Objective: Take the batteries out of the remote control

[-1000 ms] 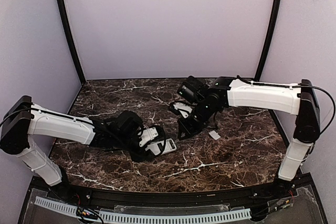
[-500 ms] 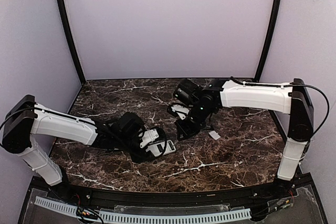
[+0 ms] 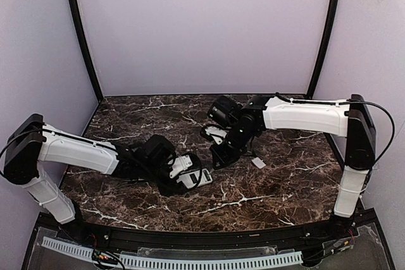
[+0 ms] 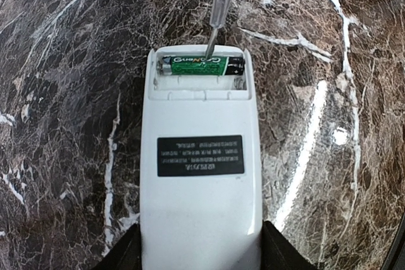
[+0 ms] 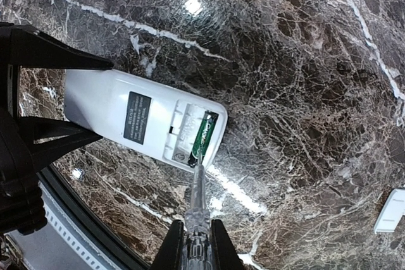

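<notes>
Reading the print first: the battery (image 4: 201, 66) wears a green wrap with pale lettering, but you cannot make out the word with certainty. The black label (image 4: 200, 155) on the back of the remote control (image 4: 199, 213) carries lines of white print too small to read.

Your left claw (image 4: 199, 254) is clenched on the remote control, pinching both long sides near one end and holding it back-up, low over the worktop (image 3: 253, 197). Whether it rests on the surface you cannot tell. The compartment at the far end is open, and the battery lies crosswise in it against the end wall.

Your right claw (image 5: 197, 248) is clamped on a screwdriver (image 5: 197, 194) with a clear handle. Its thin metal tip reaches into the open compartment and meets the battery.

A small white cover plate (image 3: 258, 163) lies flat on the worktop, to the right of the right claw and apart from the remote control.

The worktop is dark brown marble pattern with white veins and a few bright glare spots. Pale lilac walls close it in on three sides, with black posts (image 3: 81, 36) rising at the back corners.
</notes>
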`<state>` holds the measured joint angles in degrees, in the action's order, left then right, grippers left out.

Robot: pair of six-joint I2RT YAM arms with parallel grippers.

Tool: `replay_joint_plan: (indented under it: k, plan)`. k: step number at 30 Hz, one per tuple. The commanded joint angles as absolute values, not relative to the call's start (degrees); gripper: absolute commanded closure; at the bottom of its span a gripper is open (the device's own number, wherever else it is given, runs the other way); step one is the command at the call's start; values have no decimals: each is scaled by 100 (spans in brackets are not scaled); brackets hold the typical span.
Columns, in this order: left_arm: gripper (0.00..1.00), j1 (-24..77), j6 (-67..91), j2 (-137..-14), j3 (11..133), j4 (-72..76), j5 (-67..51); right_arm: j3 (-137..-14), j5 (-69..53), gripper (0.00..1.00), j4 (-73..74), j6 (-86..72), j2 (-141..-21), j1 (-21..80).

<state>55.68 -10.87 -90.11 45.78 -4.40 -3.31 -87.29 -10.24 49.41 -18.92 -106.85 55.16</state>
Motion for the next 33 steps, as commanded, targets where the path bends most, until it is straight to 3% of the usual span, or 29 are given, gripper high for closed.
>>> replay_joint_plan:
  k: [1,33]
  plan:
    - [100,5606,-1071,-9040,4739,-520,-302,-8864,-811,100,5019,-1833,-10852,5579]
    - [100,5638,-1055,-9133,4904,-580,-272,-9243,-216,100,5548,-1740,-11464,5817]
